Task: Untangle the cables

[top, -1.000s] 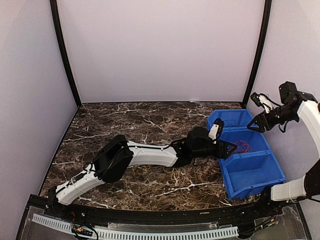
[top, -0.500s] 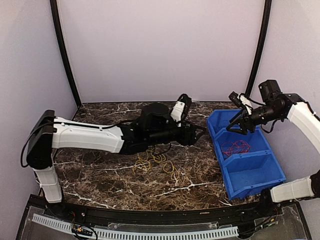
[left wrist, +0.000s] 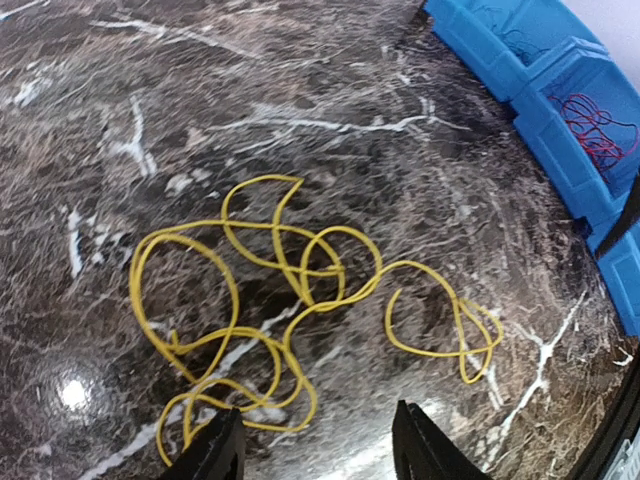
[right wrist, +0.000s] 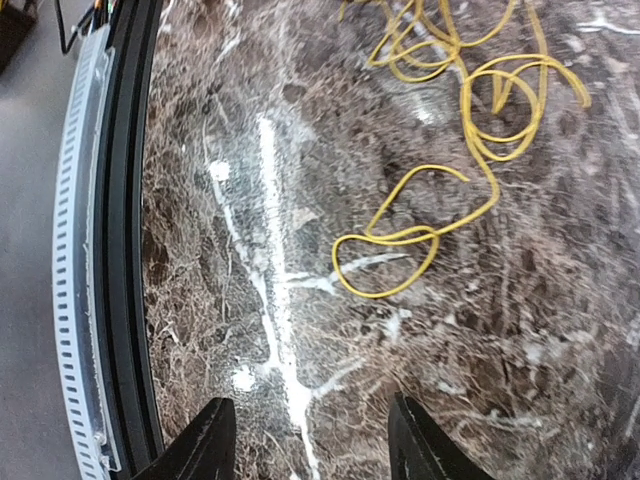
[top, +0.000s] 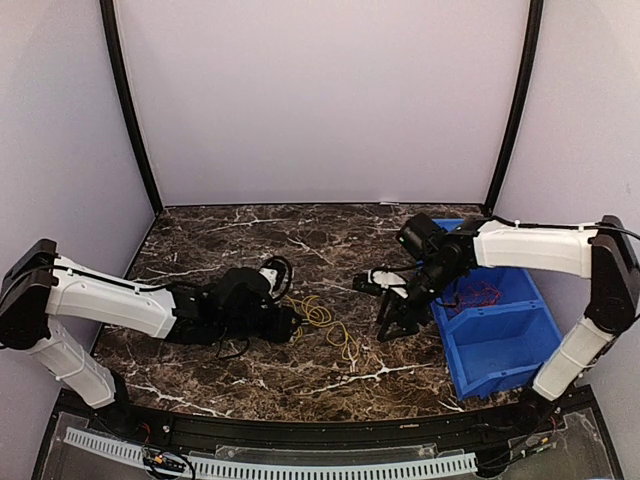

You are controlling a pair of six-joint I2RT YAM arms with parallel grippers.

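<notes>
A yellow cable lies in loose tangled loops on the marble table, between my two grippers. The left gripper sits low at the tangle's left side. In the left wrist view the yellow cable spreads just ahead of the left gripper, which is open and holds nothing. The right gripper hangs to the right of the tangle. Seen from the right wrist, one end loop of the yellow cable lies ahead of the right gripper, open and empty. A red cable rests in the blue bin.
The blue bin has several compartments and stands at the table's right side, with the red cable in its middle one. A black rail and white slotted strip run along the near table edge.
The left arm swung from the bin side back to the table's left and came down beside the yellow cable. The right arm came from above the bin to the cable's right. Both jaws narrowed slightly.
</notes>
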